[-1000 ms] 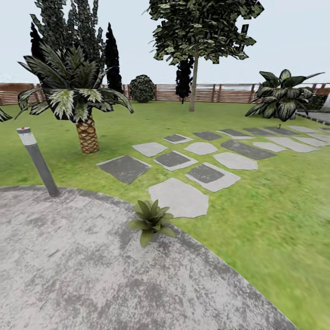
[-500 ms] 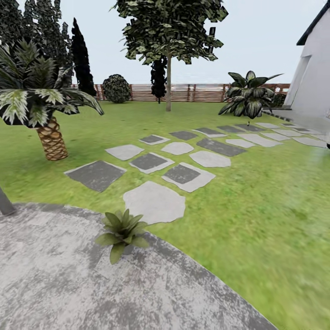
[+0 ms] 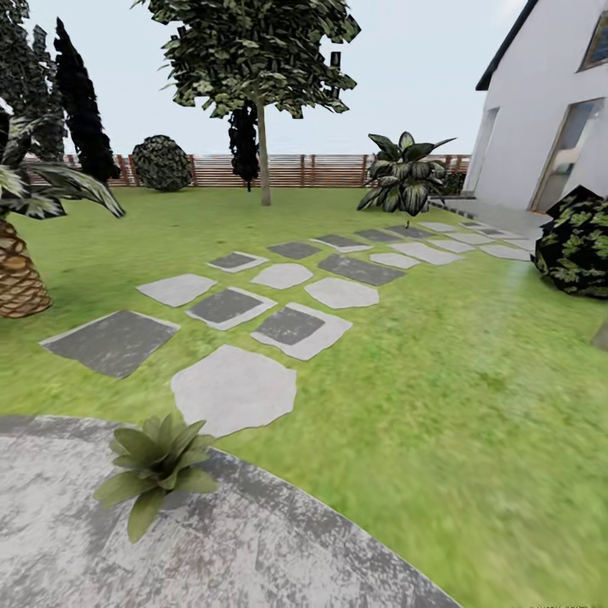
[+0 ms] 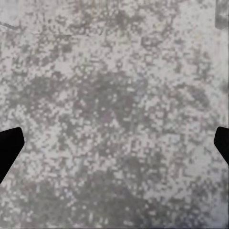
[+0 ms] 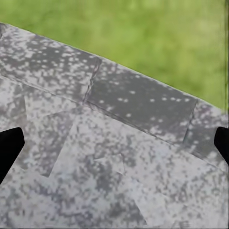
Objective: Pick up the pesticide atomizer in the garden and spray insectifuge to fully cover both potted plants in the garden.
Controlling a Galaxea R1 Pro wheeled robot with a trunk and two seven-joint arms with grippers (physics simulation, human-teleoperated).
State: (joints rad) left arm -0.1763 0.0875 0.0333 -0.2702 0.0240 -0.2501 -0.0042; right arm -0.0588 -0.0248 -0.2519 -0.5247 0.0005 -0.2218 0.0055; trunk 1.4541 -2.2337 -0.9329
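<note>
One potted plant (image 3: 156, 469), a low rosette of broad green leaves, sits at the curved rim of the grey mottled paving (image 3: 279, 549) in the head view, low and left. The pesticide atomizer and the second potted plant are out of view. In the left wrist view my left gripper (image 4: 114, 148) is open over bare paving, its black fingertips (image 4: 9, 152) at the picture's edges. My right gripper (image 5: 114, 145) is open too, with nothing between its fingertips (image 5: 9, 148); it hangs over the paving's border beside the lawn (image 5: 143, 33).
Stepping stones (image 3: 232, 388) run across the lawn (image 3: 439, 380) toward a white house (image 3: 549, 127) at the right. A palm trunk (image 3: 17, 279) stands at the left and a dark bush (image 3: 578, 241) at the right. A tree (image 3: 263, 143) and a large leafy plant (image 3: 405, 173) stand before the slat fence (image 3: 312, 169).
The camera has swung to the right: the whole scene slid left, the grey bollard left the picture, and the house and dark bush came in. The potted plant itself has not moved.
</note>
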